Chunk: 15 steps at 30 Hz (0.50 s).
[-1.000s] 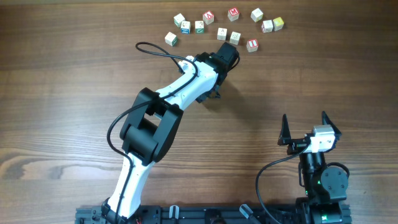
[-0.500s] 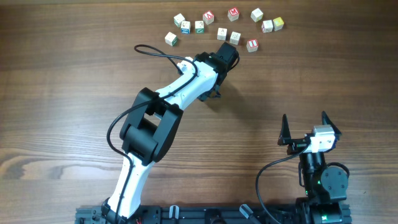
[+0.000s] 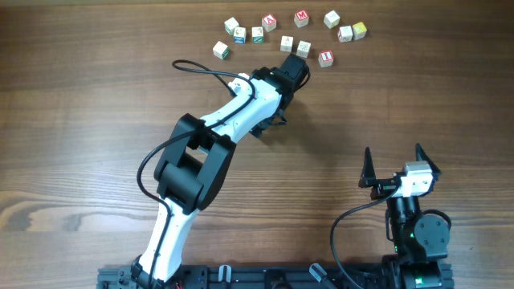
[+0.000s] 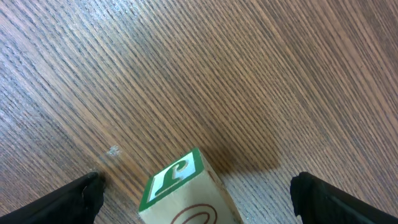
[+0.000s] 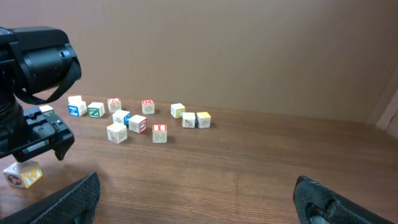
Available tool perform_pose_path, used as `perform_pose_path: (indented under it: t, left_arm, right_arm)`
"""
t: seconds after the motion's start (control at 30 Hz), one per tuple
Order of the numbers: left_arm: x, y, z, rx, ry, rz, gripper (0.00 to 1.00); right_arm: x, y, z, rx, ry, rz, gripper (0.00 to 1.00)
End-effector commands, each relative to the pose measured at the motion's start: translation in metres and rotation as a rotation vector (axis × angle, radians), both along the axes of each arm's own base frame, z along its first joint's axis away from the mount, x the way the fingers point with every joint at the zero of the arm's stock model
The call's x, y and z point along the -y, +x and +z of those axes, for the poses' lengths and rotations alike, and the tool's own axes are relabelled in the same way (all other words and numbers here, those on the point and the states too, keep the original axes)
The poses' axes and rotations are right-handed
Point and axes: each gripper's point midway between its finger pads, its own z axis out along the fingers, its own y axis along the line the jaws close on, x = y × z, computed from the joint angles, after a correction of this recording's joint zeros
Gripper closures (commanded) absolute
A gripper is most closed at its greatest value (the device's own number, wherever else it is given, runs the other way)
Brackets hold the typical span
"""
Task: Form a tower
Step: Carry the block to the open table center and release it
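One single cube, seen from above only as a pale cube face with a red-framed red I, stands on the wooden table (image 3: pixel 80 120) at the near right edge of the scattered letter cubes (image 3: pixel 269 22). Near it, to its left, the left gripper (image 4: pixel 196 182) points down with its fingers spread wide, released, on either side of a green-lettered cube (image 4: pixel 177 186) that neither finger touches. Well apart, at the near right of the table, the right gripper (image 3: pixel 393 152) has its fingers wide apart, grasping nothing.
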Motion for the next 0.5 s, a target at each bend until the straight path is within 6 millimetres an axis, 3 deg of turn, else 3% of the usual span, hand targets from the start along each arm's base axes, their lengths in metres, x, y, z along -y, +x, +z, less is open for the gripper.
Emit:
perform_pose_path:
  t: [0.0, 0.17, 0.3, 0.37, 0.43, 0.47]
  left_arm:
    - [-0.006, -0.009, -0.006, -0.045, -0.017, 0.021, 0.00]
    - [-0.028, 0.006, 0.038, 0.010, -0.037, 0.014, 0.00]
    - [-0.045, 0.019, 0.098, 0.106, -0.053, -0.069, 0.00]
    - [-0.055, 0.012, 0.146, 0.159, -0.020, -0.197, 0.00]
    - [-0.070, 0.001, 0.171, 0.179, 0.034, -0.213, 0.00]
    - [-0.088, -0.012, 0.189, 0.184, 0.091, -0.195, 0.00]
  right_arm:
    - [-0.003, 0.000, 0.001, 0.006, -0.011, 0.018, 0.00]
    - [-0.004, 0.000, 0.001, 0.007, -0.011, 0.018, 0.01]
    - [-0.003, 0.000, 0.001, 0.006, -0.011, 0.018, 0.00]
    - [-0.003, 0.000, 0.001, 0.007, -0.011, 0.018, 0.00]
    - [-0.003, 0.000, 0.001, 0.007, -0.011, 0.018, 0.00]
    - [-0.003, 0.000, 0.001, 0.007, -0.011, 0.018, 0.00]
